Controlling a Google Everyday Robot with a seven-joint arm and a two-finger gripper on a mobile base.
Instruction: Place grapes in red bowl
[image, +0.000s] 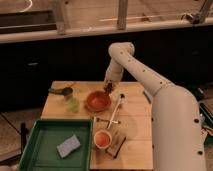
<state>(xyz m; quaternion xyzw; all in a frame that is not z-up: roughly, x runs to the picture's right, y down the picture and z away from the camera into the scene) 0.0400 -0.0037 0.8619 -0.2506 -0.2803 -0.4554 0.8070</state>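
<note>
The red bowl (97, 101) sits on the wooden table (135, 127), in its far middle part. My gripper (107, 87) hangs at the end of the white arm, just above the bowl's far right rim. A small dark lump at the gripper's tip (108, 89) looks like the grapes, but I cannot tell whether it is held or lies on the table. The inside of the bowl shows only orange-red.
A pale green lump (72, 104) and a dark round object (65, 91) lie left of the bowl. A long utensil (116, 111) lies to its right. A white cup with orange inside (102, 138) and a wooden block (117, 145) stand at the front. A green tray (50, 132) holds a sponge (68, 146).
</note>
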